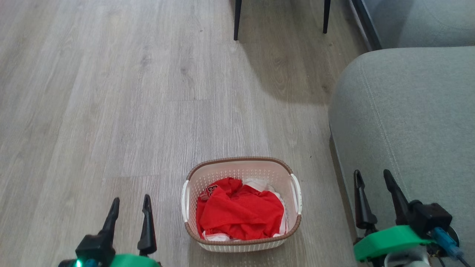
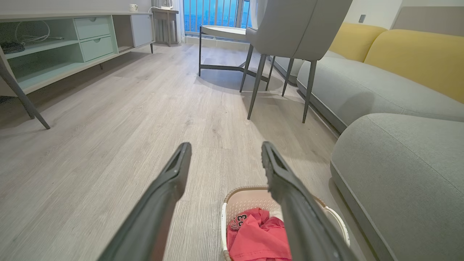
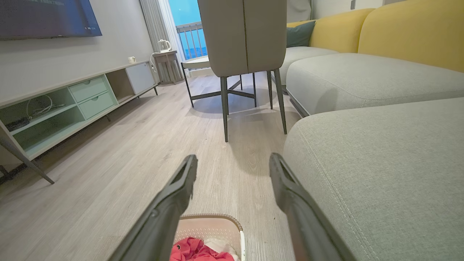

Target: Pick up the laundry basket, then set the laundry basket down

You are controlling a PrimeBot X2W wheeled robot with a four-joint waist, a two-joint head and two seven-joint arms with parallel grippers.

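Observation:
The laundry basket (image 1: 241,204) stands on the wood floor at the lower middle of the head view, cream with a brown rim, white side handles and red and white clothes inside. My left gripper (image 1: 130,202) hangs open to its left, apart from it, with nothing between the fingers. To the basket's right my right gripper (image 1: 373,176) is open too, over the edge of the grey sofa. The basket (image 2: 253,217) shows low behind the left gripper (image 2: 225,154) in the left wrist view, and its far rim (image 3: 212,226) lies below the right gripper (image 3: 232,165) in the right wrist view.
A grey sofa (image 1: 408,129) rises close to the basket's right side. Two dark chair legs (image 1: 237,18) stand on the floor farther ahead. A low pale-green cabinet (image 2: 65,47) lines the left wall. The wood floor (image 1: 111,111) stretches ahead and to the left.

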